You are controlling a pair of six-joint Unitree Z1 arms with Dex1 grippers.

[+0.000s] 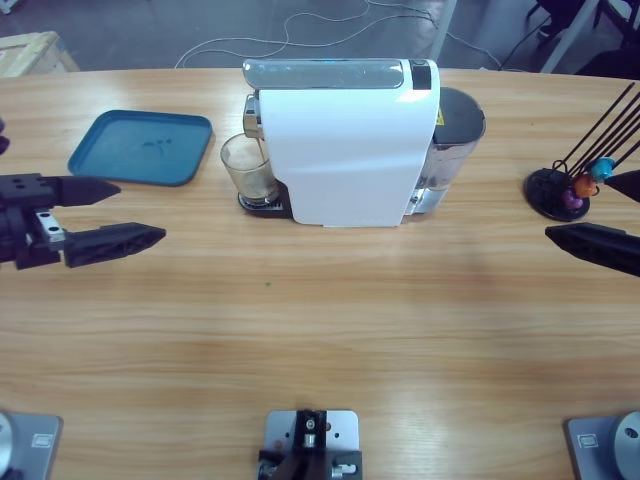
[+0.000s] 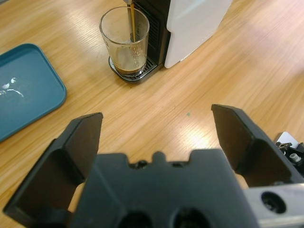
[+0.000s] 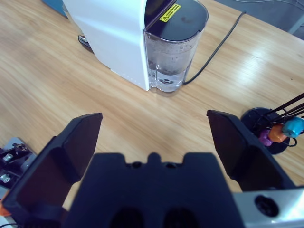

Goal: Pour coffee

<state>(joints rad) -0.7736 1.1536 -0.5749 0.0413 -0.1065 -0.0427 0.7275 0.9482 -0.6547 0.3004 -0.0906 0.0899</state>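
On the table: a white coffee machine (image 1: 345, 145) stood near the far edge, around the middle of a long wooden table (image 1: 320, 330).
Glass: a clear glass (image 2: 125, 40) sat on the machine's drip tray, under the spout, on the machine's left-hand side in the high view.
Coffee: a thin brown stream ran from the spout into the glass, and the coffee (image 2: 128, 71) lay as a shallow dark layer at the bottom.
Water tank: a clear tank (image 3: 171, 59) with a dark lid was fixed to the machine's other end; a black cable ran away from it across the wood.
Tray: a blue tray (image 1: 140, 148) lay flat just beside the glass, not touching it.
Capsule stand: a black wire stand (image 1: 565, 190) held small coloured capsules near the right edge.
Left gripper (image 1: 130, 212): jaws spread wide, holding nothing, above bare wood, pointed toward the glass but well apart from it.
Right gripper (image 1: 590, 215): jaws spread wide, gripping nothing, just beside the capsule stand, facing the tank.
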